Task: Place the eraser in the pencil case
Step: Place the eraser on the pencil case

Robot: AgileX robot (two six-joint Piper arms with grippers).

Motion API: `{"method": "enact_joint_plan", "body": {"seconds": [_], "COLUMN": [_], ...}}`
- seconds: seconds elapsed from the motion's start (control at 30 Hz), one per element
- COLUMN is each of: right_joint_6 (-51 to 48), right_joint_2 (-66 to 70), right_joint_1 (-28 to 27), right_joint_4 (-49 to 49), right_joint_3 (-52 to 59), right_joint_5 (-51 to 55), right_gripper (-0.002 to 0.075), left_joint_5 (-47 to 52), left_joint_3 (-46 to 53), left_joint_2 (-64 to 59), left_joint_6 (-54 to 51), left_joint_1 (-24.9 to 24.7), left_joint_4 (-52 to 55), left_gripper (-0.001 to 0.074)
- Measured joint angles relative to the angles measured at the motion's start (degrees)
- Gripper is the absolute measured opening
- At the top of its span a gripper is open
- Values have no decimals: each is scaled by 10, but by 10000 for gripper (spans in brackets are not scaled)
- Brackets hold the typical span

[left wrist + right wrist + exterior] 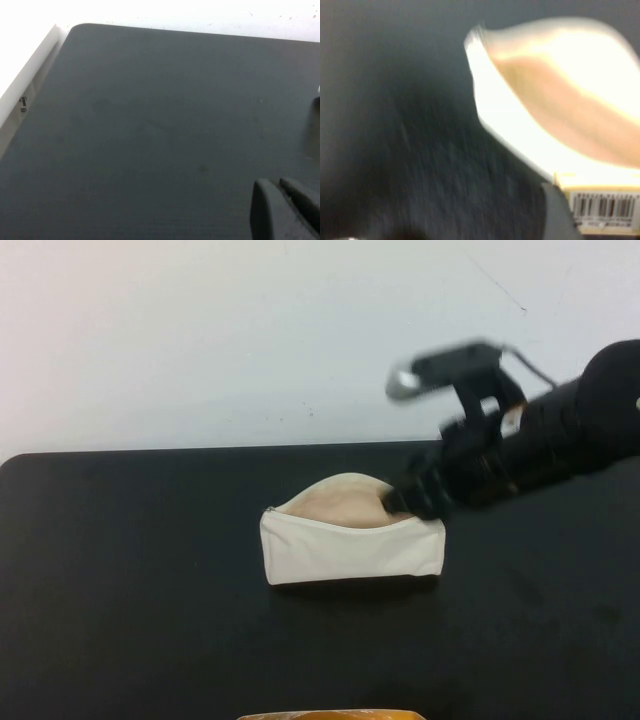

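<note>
Right of centre in the high view, the right gripper (pixel 405 502) dips at the open mouth of the pencil case (pixel 345 545), pinching the eraser (pixel 602 207), barcode label up, right at the pouch's near lip. Its long axis runs along the opening, so the drop looks close. One eraser, one case. The left gripper (pixel 287 210) hovers over bare black table (pixel 150 125), fingers pressed together, well apart.

Matt cream canvas pencil case (pixel 350 550) with beige cloth lining, on a smooth matt black table (pixel 130 580).
</note>
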State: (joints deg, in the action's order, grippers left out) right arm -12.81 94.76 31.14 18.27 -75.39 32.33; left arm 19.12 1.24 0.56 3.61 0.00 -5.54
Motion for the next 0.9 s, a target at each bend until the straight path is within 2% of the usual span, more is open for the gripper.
{"method": "enact_joint_plan", "body": {"seconds": [0.13,0.33,0.5,0.63,0.7,0.77,0.83,0.9], "right_joint_6": [-86,-171,-182,-183,-183,-190,-201,-216], "right_joint_2": [17,89,126,121,105,80,41,-7], "right_joint_1": [0,0,0,-5,-8,-9,-10,-8], "right_joint_4": [89,160,197,241,249,251,251,251], "right_joint_3": [0,-6,-12,-12,-12,-12,-12,-4], "right_joint_5": [-123,-178,-199,-200,-185,-169,-151,-148], "right_gripper": [304,304,449,469,418,301,150,63], "left_joint_5": [0,0,0,0,0,0,0,0], "left_joint_3": [0,0,0,0,0,0,0,0], "left_joint_2": [0,0,0,0,0,0,0,0], "left_joint_6": [0,0,0,0,0,0,0,0], "left_joint_1": [0,0,0,0,0,0,0,0], "left_joint_4": [0,0,0,0,0,0,0,0], "left_gripper": [-1,-1,-1,-1,-1,-1,-1,-1]}}
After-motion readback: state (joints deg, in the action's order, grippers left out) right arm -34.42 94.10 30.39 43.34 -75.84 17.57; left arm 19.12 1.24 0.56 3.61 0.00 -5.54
